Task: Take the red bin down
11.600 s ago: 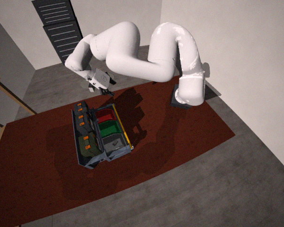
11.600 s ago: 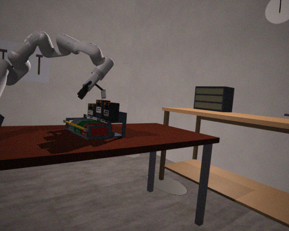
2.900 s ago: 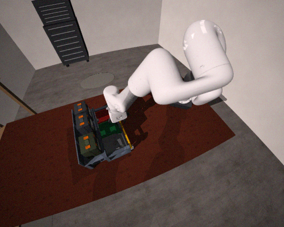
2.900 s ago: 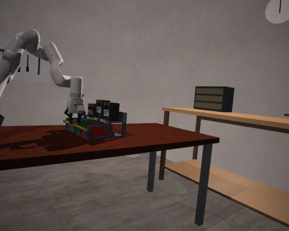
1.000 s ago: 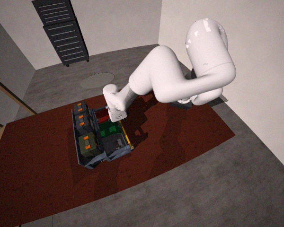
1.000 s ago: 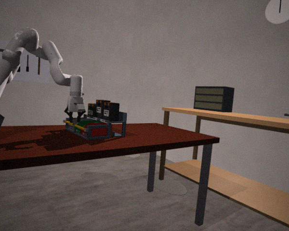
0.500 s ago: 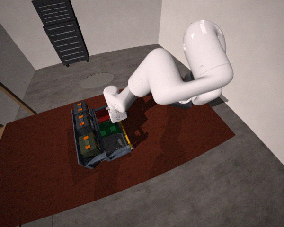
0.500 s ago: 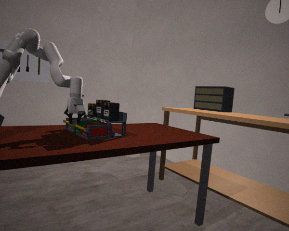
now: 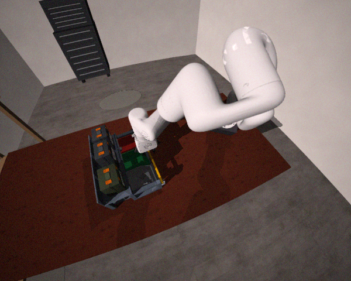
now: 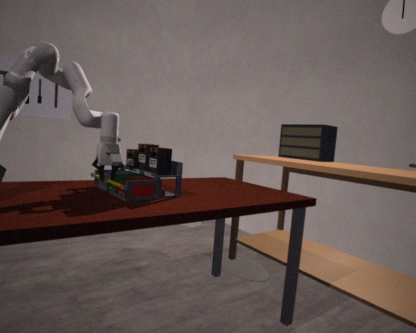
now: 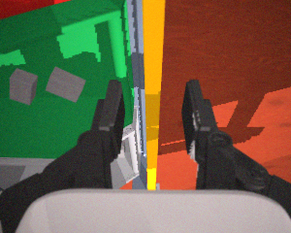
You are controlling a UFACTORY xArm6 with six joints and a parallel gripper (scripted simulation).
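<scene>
The red open bin [image 9: 126,142] sits in the lower tier of the blue-grey shelf [image 9: 124,166], at the far end; it also shows in the exterior view [image 10: 143,188]. A green bin [image 9: 134,160] [image 11: 44,84] with grey parts stands beside it, then a grey bin [image 9: 140,179]. My gripper [image 11: 153,95] is half open and holds nothing. It hangs over the front of the green bin. Its left finger is above the green bin's front edge and its right finger is above the table. The shelf's yellow front rail [image 11: 153,58] lies between them. It is beside the red bin, not on it.
Dark boxes with orange labels [image 9: 103,157] fill the shelf's upper tier behind the bins. The shelf stands on the dark red table top [image 9: 214,169]. A wooden bench [image 10: 326,168] with a drawer unit [image 10: 307,141] stands apart, and a black drawer cabinet [image 9: 75,39] stands against the far wall.
</scene>
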